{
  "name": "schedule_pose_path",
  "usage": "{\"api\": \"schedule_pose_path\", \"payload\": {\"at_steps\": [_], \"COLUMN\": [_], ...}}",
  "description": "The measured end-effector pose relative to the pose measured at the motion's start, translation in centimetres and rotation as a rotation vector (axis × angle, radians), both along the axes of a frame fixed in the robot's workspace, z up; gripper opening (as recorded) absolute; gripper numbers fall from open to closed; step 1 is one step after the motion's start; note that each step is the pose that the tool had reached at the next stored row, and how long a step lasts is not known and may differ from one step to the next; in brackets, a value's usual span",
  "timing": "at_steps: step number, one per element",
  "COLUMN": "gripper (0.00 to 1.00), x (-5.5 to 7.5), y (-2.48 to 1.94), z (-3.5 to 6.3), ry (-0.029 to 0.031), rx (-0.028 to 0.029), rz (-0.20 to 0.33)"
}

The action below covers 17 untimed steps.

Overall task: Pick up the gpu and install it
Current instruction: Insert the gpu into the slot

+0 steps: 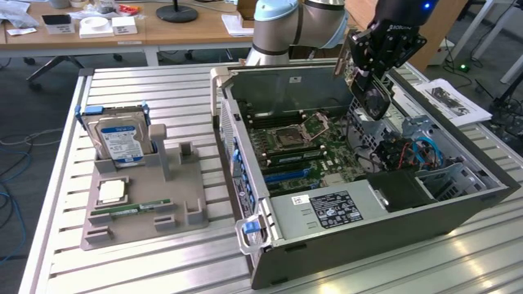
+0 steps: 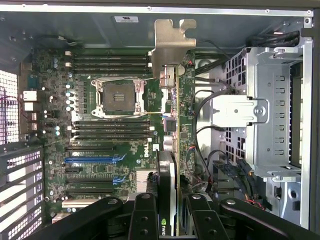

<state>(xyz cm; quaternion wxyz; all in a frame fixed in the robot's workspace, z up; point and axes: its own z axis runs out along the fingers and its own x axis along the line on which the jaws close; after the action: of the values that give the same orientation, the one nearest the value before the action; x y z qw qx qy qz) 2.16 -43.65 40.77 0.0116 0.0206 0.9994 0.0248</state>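
The gripper [image 1: 369, 72] is clamped on the gpu [image 1: 376, 101] (edge-on, silver bracket at one end), holding it above the open computer case's [image 1: 368, 233] motherboard [image 1: 298, 144].

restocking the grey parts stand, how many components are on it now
3: a hard drive upright at the far end, a cpu flat in the middle, a ram stick nearest the camera. None looks hidden.
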Motion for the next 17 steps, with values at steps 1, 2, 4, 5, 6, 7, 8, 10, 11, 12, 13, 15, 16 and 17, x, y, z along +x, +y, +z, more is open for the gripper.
{"api": "schedule_pose_path", "payload": {"at_steps": [1, 2, 4, 5, 6, 7, 8, 10, 11, 12, 13, 15, 16, 17], "gripper": [0.27, 0.27, 0.27, 0.27, 0.27, 0.27, 0.27, 0.27, 0.27, 0.27, 0.27, 0.27, 0.27, 0.27], "x": [0.0, 0.0, 0.0, 0.0, 0.0, 0.0, 0.0, 0.0, -0.01, -0.01, -0.01, -0.01, -0.01, -0.01], "y": [0.0, 0.0, 0.0, 0.0, 0.0, 0.0, 0.0, 0.0, 0.0, 0.0, 0.0, 0.0, 0.0, 0.0], "z": [0.0, 0.0, 0.0, 0.0, 0.0, -0.01, -0.01, -0.02, -0.02, -0.03, -0.03, -0.04, -0.04, -0.04], "ry": [0.0, 0.0, 0.0, 0.0, 0.0, 0.0, 0.0, 0.0, 0.0, 0.0, 0.0, 0.0, 0.0001, 0.0], "rx": [0.0, 0.0, 0.0, 0.0, -0.0001, -0.0001, -0.0001, -0.0001, 0.0, 0.0, 0.0, 0.0, -0.0001, -0.0001], "rz": [0.0, 0.0, 0.001, 0.003, 0.009, 0.017, 0.026, 0.05, 0.063, 0.077, 0.092, 0.121, 0.136, 0.152]}}
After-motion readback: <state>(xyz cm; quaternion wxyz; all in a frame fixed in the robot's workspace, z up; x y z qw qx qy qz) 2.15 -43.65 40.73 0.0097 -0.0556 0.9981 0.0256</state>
